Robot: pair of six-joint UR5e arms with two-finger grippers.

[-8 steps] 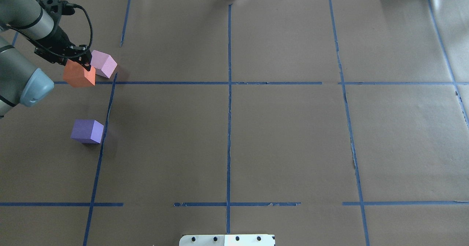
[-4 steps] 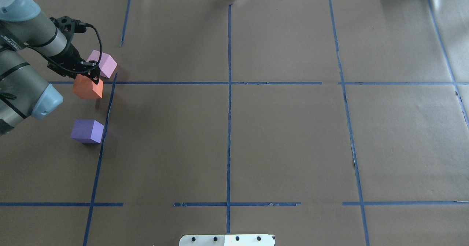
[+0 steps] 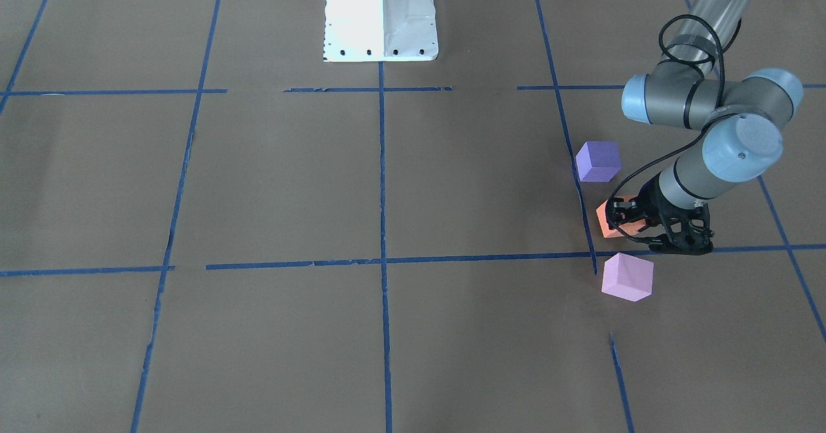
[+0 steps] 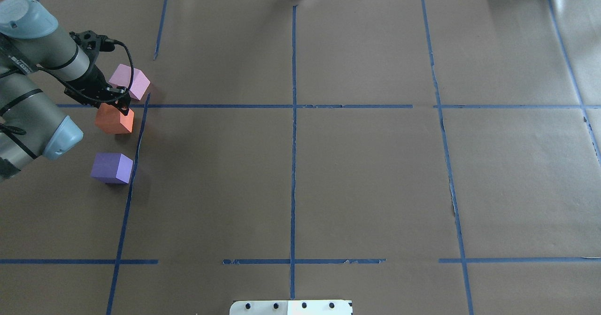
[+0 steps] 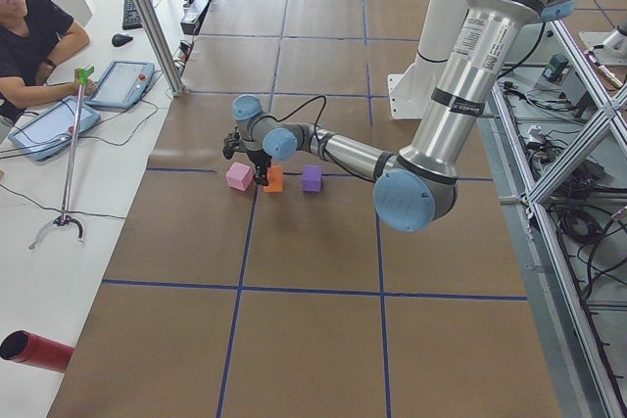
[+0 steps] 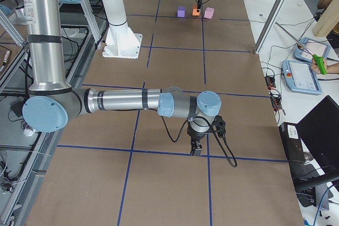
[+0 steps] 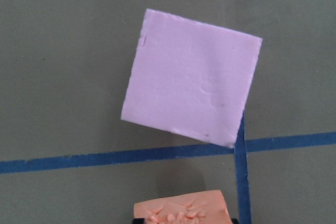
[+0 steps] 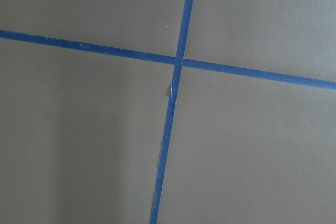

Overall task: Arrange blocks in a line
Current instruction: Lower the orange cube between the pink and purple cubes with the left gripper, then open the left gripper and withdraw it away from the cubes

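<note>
We are gripping the matte orange foam cube (image 4: 114, 121) in our left fingers (image 4: 122, 104), with the pale pink-lilac foam cube (image 4: 130, 81) at 12 o'clock and the violet-purple foam cube (image 4: 111, 167) at 6.

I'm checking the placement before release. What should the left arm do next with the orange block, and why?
Probably lower it the last bit and open the left gripper. The orange block it holds is already between the pink block and the purple block, roughly in line, and looks close to the table.
</note>
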